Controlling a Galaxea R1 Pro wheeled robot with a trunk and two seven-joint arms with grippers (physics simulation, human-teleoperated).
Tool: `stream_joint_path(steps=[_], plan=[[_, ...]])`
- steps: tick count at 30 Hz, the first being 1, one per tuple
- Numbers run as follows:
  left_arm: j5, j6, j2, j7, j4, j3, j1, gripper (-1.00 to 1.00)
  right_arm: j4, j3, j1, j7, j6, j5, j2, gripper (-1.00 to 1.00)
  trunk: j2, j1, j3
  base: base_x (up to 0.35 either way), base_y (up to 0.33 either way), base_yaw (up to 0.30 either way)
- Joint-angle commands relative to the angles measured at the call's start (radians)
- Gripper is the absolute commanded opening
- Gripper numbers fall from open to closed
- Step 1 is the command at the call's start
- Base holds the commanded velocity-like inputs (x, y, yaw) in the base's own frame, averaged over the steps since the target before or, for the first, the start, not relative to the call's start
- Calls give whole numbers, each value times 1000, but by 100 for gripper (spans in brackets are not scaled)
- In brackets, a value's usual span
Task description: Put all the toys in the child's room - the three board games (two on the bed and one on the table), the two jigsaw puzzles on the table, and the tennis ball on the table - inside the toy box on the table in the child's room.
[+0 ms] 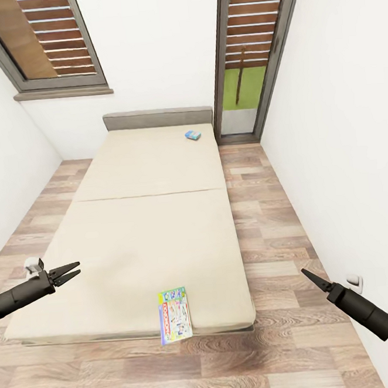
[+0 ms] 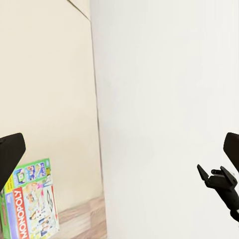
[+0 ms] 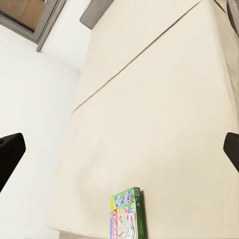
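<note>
A colourful Monopoly board game (image 1: 174, 315) lies flat at the bed's near edge, overhanging it slightly; it also appears in the left wrist view (image 2: 31, 204) and the right wrist view (image 3: 127, 214). A small blue board game (image 1: 192, 135) rests far off by the headboard. My left gripper (image 1: 77, 269) hovers open over the bed's near left corner, well left of the Monopoly box. My right gripper (image 1: 307, 275) hangs over the floor to the right of the bed, its fingers spread wide in the right wrist view, holding nothing. The table and toy box are out of view.
The beige bed (image 1: 149, 221) takes up the middle of a narrow room, with a grey headboard (image 1: 158, 117) at the far end. White walls close in on both sides. A strip of wood floor (image 1: 267, 223) runs along the bed's right side to a glass door (image 1: 249, 89).
</note>
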Motion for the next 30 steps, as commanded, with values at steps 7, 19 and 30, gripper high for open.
stream_joint_path(steps=[7, 19, 30], plan=[[0, 10, 0, -4, 0, 0, -1, 100, 0, -1, -1, 2, 7, -2, 2, 100, -2, 1, 10, 0, 0, 0], [0, 11, 1, -4, 0, 0, -1, 100, 1, -1, -1, 1, 5, 1, 1, 100, -2, 1, 30, 0, 0, 0], [1, 11, 1, -6, 1, -1, -1, 100, 1, -2, -1, 1, 5, 3, 2, 100, -2, 1, 48, 0, 0, 0]])
